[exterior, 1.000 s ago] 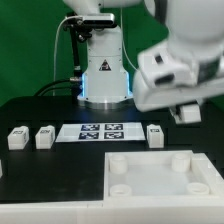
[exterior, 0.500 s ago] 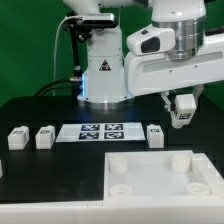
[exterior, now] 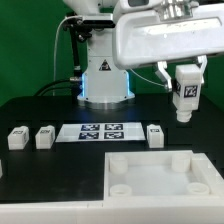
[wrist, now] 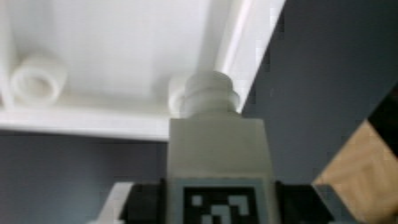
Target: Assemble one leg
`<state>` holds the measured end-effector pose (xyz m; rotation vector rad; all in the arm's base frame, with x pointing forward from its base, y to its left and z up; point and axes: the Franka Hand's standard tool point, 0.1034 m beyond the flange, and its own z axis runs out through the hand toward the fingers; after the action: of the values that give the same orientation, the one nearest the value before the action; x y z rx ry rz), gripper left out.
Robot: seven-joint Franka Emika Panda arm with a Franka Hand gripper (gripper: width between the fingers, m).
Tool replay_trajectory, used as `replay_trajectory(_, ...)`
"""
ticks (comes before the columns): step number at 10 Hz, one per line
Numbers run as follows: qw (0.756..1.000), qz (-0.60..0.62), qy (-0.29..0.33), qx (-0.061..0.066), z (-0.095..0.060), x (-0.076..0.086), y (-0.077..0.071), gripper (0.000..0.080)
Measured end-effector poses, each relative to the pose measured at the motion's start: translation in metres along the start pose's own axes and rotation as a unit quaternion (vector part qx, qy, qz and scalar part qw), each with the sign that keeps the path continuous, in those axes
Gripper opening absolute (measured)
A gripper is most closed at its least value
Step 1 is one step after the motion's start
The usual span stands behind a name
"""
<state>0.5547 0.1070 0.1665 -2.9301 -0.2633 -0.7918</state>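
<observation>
In the exterior view the gripper is clamped on the leg. It holds the leg upright in the air above the white panel, over the panel's far corner on the exterior view's right. A spare leg and the marker board lie on the table just beyond the panel's far edge. In the wrist view the held leg shows its tag, and its rounded tip sits over the panel's rim, near a round socket.

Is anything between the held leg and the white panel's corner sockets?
Nothing visible. The gripper holds the leg in the air above the panel; only open space lies between its lower end and the sockets. The other three legs stand aside by the marker board.
</observation>
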Motion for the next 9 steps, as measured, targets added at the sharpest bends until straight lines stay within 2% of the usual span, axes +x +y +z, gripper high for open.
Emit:
replay_trajectory(1,0.999,0.001,0.047,-0.007,0.0,-0.001,0.004,0.029)
replay_trajectory(2,0.997,0.004,0.07,-0.01,0.006,-0.009,0.005,0.029)
replay_trajectory(3,1.0,0.004,0.024,-0.004,0.014,-0.02,0.003,0.029)
replay_trajectory(4,0.999,0.004,0.038,-0.006,0.009,-0.013,0.004,0.029)
replay_trajectory(5,0.999,0.004,0.035,-0.006,0.013,-0.015,0.005,0.029)
replay_trajectory(6,1.0,0.002,0.03,-0.003,0.021,-0.006,0.005,0.029)
replay_trajectory(7,0.999,0.002,0.04,0.001,0.027,0.013,0.004,0.029)
replay_trajectory(8,0.999,0.005,0.044,0.003,0.038,0.022,0.004,0.029)
replay_trajectory(9,0.999,0.008,0.044,0.005,0.048,0.025,0.005,0.029)
